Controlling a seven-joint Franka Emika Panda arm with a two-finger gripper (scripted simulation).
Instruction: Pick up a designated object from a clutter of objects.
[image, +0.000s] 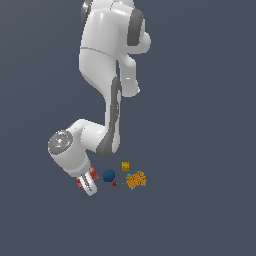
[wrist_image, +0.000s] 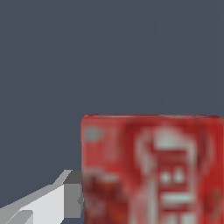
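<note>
Your red box (wrist_image: 151, 170) fills the lower part of the wrist view, its white-lettered face turned to the camera, and one pale finger (wrist_image: 48, 203) presses against its edge. That closeness is what tells you the claw (image: 86, 181) has the box between its fingers. In the exterior view you see only slivers of red (image: 79, 182) beside the white fingers, because the claw covers most of it. Whether the box rests on the bench (image: 200, 200) or has left it, you cannot tell from here. Just beside the claw sits the blue ball (image: 109, 175), with a tiny red item (image: 114, 184) next to it. Farther toward the exterior view's right lie the yellow cube (image: 125, 166) and the orange patterned box (image: 136, 180). The arm (image: 107, 75) reaches down from the far side of the group, and the grip is across the box's middle, with red showing on both sides of the fingers.
</note>
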